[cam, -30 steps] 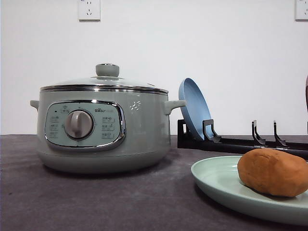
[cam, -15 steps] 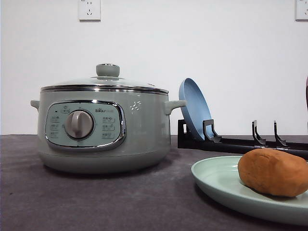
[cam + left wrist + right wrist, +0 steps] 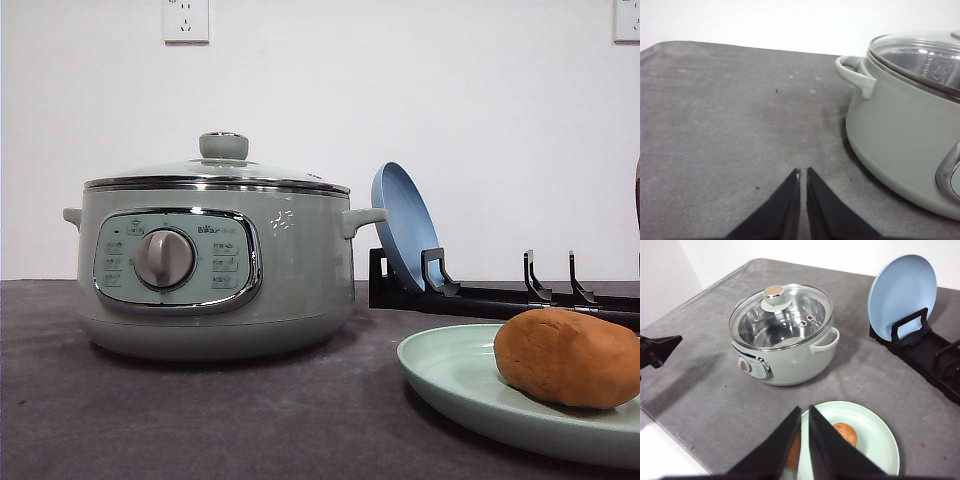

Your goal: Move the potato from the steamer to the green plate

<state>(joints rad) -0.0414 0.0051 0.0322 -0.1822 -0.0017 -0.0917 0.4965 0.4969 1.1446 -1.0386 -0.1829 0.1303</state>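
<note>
The smooth orange-brown oval potato [image 3: 568,358] lies on the wide, shallow, pale mint-green round plate [image 3: 450,385] at the lower right of the front view, resting on the plate's floor and well apart from the pot. From the right wrist camera the same potato [image 3: 846,434] sits near the middle of the plate [image 3: 880,440], partly behind the dark fingers.

To the left in the front view stands the large round sage-green electric steamer [image 3: 215,260], its glass lid with the green knob [image 3: 223,146] seated on the rim. Through the lid in the right wrist view the steel interior [image 3: 780,322] looks bare of food. Behind the plate, a smaller blue plate [image 3: 402,225] leans upright in a black rack [image 3: 500,295] on the grey surface [image 3: 200,420].

Judged from this layout, the transfer looks complete: potato on plate, lid on. What remains, if anything, is only to hold the arms clear and not disturb the plate.

The right hand [image 3: 804,412] hangs high above the near edge of the plate, its fingers pressed together with nothing between them. The left hand [image 3: 803,174] sits low over bare surface just beside the steamer's side handle [image 3: 856,72], likewise clenched and empty.
</note>
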